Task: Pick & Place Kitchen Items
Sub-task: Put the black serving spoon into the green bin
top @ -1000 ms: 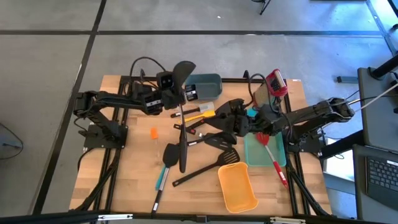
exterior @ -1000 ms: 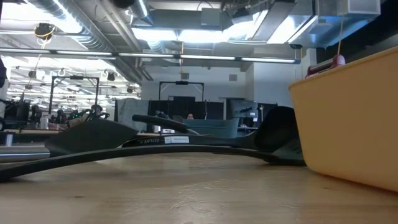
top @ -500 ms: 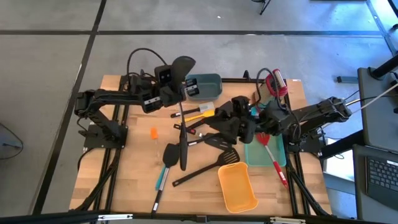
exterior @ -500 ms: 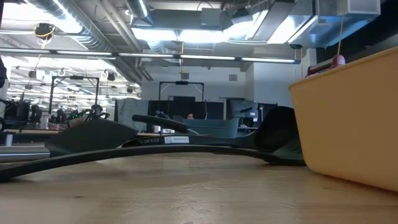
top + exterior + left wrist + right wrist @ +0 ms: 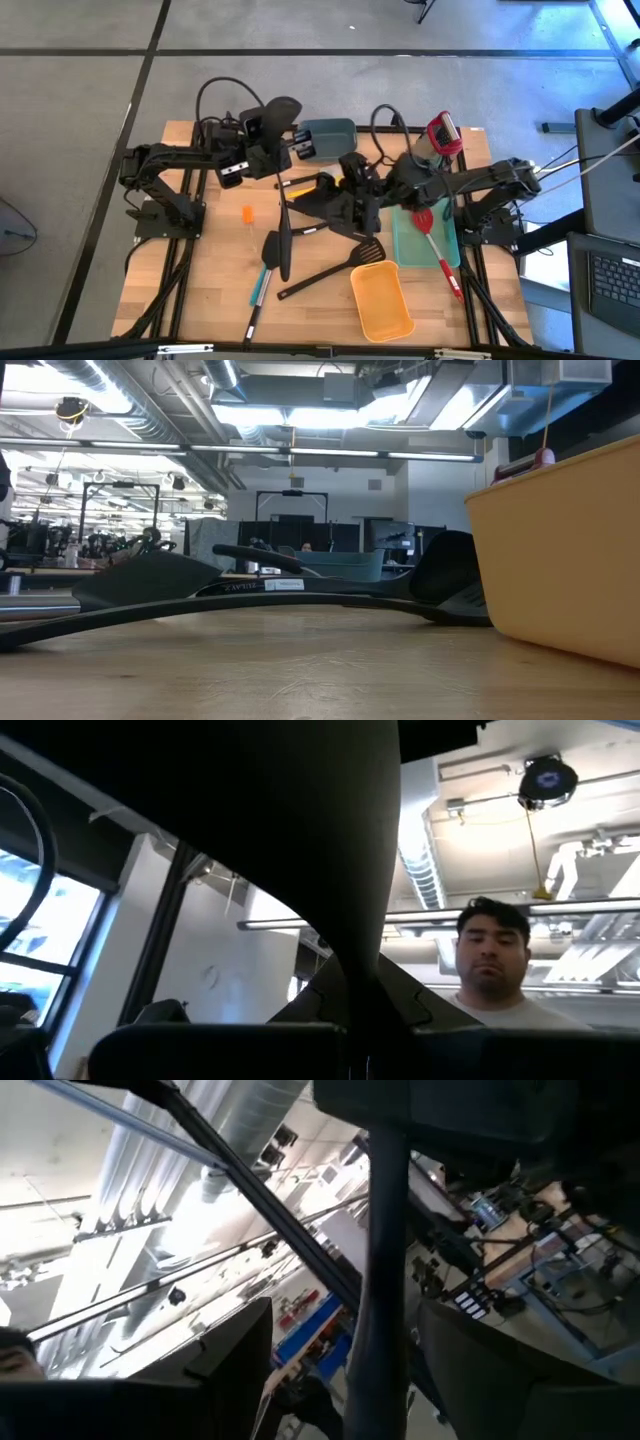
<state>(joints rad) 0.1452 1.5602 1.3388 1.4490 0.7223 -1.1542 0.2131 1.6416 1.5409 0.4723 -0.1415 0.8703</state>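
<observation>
1. An orange bin (image 5: 381, 303) sits at the bench's (image 5: 210, 290) near edge; what it holds cannot be told.
2. The teal tray (image 5: 425, 245) holds a red spoon (image 5: 432, 238), lengthwise.
3. The left pincer (image 5: 268, 150) grips a black ladle (image 5: 283, 170), bowl far, handle pointing near.
4. The right pincer (image 5: 352, 205) grips a black turner (image 5: 325, 193).

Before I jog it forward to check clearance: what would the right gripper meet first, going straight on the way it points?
Probably the long black ladle that the left gripper holds. The right gripper points across the table towards it, over a pile of black utensils. Heights are unclear from above.
</observation>
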